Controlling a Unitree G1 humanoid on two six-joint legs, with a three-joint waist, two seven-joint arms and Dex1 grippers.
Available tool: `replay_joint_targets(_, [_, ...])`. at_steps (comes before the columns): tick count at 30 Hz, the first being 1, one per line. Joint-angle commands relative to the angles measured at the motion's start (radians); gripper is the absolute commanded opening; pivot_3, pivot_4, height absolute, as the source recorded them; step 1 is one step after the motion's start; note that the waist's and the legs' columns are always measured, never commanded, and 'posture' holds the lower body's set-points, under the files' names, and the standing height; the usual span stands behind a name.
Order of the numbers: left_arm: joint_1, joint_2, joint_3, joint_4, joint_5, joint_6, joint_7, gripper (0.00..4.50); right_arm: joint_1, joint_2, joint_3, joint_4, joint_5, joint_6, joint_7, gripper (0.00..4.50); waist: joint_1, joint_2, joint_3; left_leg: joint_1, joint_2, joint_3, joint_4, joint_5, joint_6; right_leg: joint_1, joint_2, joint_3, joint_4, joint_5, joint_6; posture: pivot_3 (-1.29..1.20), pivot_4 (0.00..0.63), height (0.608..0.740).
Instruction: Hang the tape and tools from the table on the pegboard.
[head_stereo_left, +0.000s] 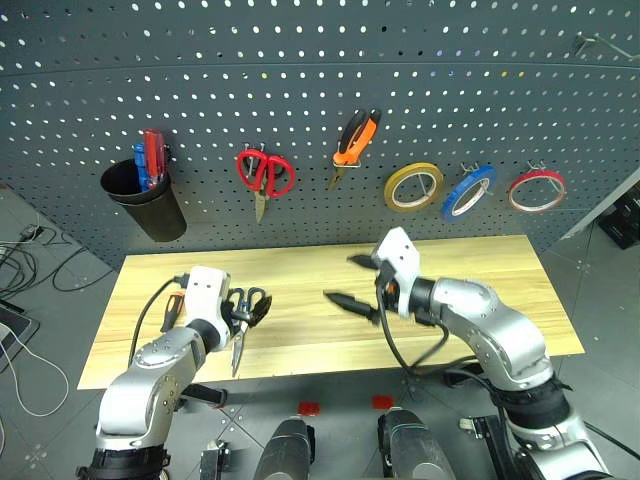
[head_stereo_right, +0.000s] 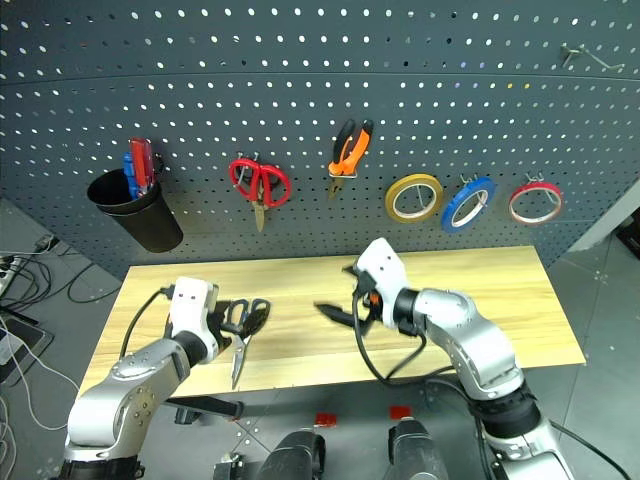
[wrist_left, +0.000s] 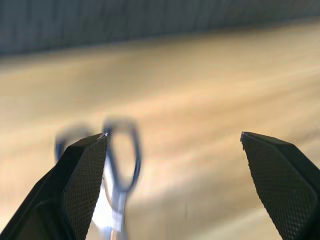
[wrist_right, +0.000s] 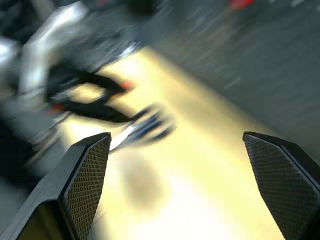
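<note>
1. The dark-handled scissors (head_stereo_left: 245, 318) lie on the desk (head_stereo_left: 480, 275) towards its 8 o'clock corner, handle rings towards the pegboard (head_stereo_left: 320, 60), blades running to the near edge.
2. The left pincer (head_stereo_left: 243, 312) hangs right over the rings, spread wide and holding nothing; in the left wrist view one finger (wrist_left: 80, 185) stands beside a ring. The likely step is picking up these scissors.
3. To do it well, the arm should lower until the fingers bracket both rings or the pivot, then close squarely. A grip on one ring alone would probably let the blades swing.
4. A screwdriver handle (head_stereo_left: 172, 310) seems to lie at 9 o'clock of the left wrist, partly hidden; the fingers should stay off it.
5. The right pincer (head_stereo_left: 352, 282) hovers above the middle of the desk, jaws fully apart and empty. It should keep away from the left arm's path.
6. On the pegboard, the pliers (head_stereo_left: 352, 140) hang at 12 o'clock and the tan tape (head_stereo_left: 414, 186) at about 1 o'clock, so those look done.
7. Free holes lie between the red scissors (head_stereo_left: 264, 176) and the pliers; a ring must slip fully over the empty hook at the pegboard's upper right.
</note>
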Motion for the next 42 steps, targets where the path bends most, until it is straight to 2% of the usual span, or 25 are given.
replay_joint_targets(1, [-0.011, -0.026, 0.014, 0.016, 0.037, 0.095, 0.087, 4.46, 0.001, -0.034, 0.043, -0.111, 0.114, 0.104, 0.073, 4.5, 0.001, 0.0, 0.001, 0.0, 0.0, -0.001, 0.0, 0.0, 0.0, 0.001, 0.0, 0.0, 0.0, 0.0, 0.0, 0.05, 0.224, 0.74])
replay_joint_targets(8, [-0.058, -0.078, 0.009, 0.111, 0.087, 0.15, 0.159, 4.46, -0.012, -0.05, 0.08, -0.116, 0.145, 0.137, 0.066, 4.5, 0.002, -0.001, 0.002, 0.002, -0.001, -0.002, 0.0, 0.0, 0.0, 0.004, -0.001, -0.002, -0.002, 0.0, 0.0, 0.05, 0.226, 0.74])
replay_joint_targets(13, [-0.124, -0.069, -0.018, 0.181, 0.111, 0.214, 0.154, 4.46, -0.023, -0.081, 0.102, -0.122, 0.16, 0.144, 0.084, 4.5, 0.002, -0.001, 0.005, 0.002, -0.002, -0.002, 0.0, 0.0, 0.0, 0.004, -0.001, -0.002, -0.002, 0.0, 0.0, 0.04, 0.243, 0.74])
replay_joint_targets(20, [-0.234, -0.069, -0.118, 0.386, 0.192, 0.196, 0.148, 4.46, -0.043, -0.089, 0.102, -0.134, 0.192, 0.166, 0.083, 4.5, 0.002, -0.002, 0.011, 0.002, -0.002, -0.003, 0.0, 0.0, 0.0, 0.004, -0.001, -0.003, -0.002, 0.0, 0.0, 0.02, 0.254, 0.74])
replay_joint_targets(24, [-0.296, -0.091, -0.126, 0.518, 0.22, 0.189, 0.169, 4.46, -0.049, -0.089, 0.095, -0.135, 0.2, 0.175, 0.073, 4.5, 0.003, -0.002, 0.012, 0.002, -0.002, -0.004, 0.0, 0.0, 0.0, 0.005, -0.002, -0.003, -0.002, 0.0, 0.0, 0.01, 0.259, 0.74])
replay_joint_targets(28, [-0.331, -0.104, -0.14, 0.577, 0.228, 0.188, 0.147, 4.46, -0.049, -0.086, 0.081, -0.143, 0.22, 0.195, 0.066, 4.5, 0.002, -0.002, 0.012, 0.004, -0.002, -0.004, 0.0, 0.0, 0.0, 0.007, -0.002, -0.003, -0.003, 0.0, 0.0, 0.0, 0.259, 0.74])
replay_joint_targets(32, [-0.336, -0.107, -0.137, 0.606, 0.231, 0.187, 0.137, 3.61, -0.052, -0.084, 0.072, -0.153, 0.242, 0.219, 0.052, 4.5, 0.002, -0.001, 0.012, 0.004, -0.003, -0.004, 0.0, 0.0, 0.0, 0.007, -0.003, -0.003, -0.003, 0.0, 0.0, -0.01, 0.26, 0.74])
replay_joint_targets(36, [-0.307, -0.098, -0.152, 0.588, 0.238, 0.189, 0.118, 2.27, -0.063, -0.073, 0.06, -0.142, 0.225, 0.212, 0.016, 4.5, 0.0, -0.001, 0.012, 0.005, -0.002, -0.004, 0.0, 0.0, 0.0, 0.008, -0.003, -0.003, -0.003, 0.0, 0.0, -0.01, 0.26, 0.74])
replay_joint_targets(40, [-0.269, -0.087, -0.152, 0.558, 0.241, 0.185, 0.102, 1.1, -0.084, -0.069, 0.071, -0.091, 0.128, 0.147, -0.058, 4.5, -0.003, 0.0, 0.012, 0.005, -0.002, -0.004, 0.0, 0.0, 0.0, 0.008, -0.003, -0.003, -0.003, 0.0, 0.0, -0.02, 0.253, 0.74])
replay_joint_targets(42, [-0.255, -0.082, -0.143, 0.548, 0.241, 0.183, 0.099, 0.95, -0.088, -0.086, 0.084, -0.091, 0.101, 0.117, -0.057, 4.5, -0.003, 0.0, 0.012, 0.005, -0.002, -0.004, -0.001, 0.0, 0.0, 0.008, -0.003, -0.003, -0.004, 0.0, 0.0, -0.02, 0.248, 0.74])
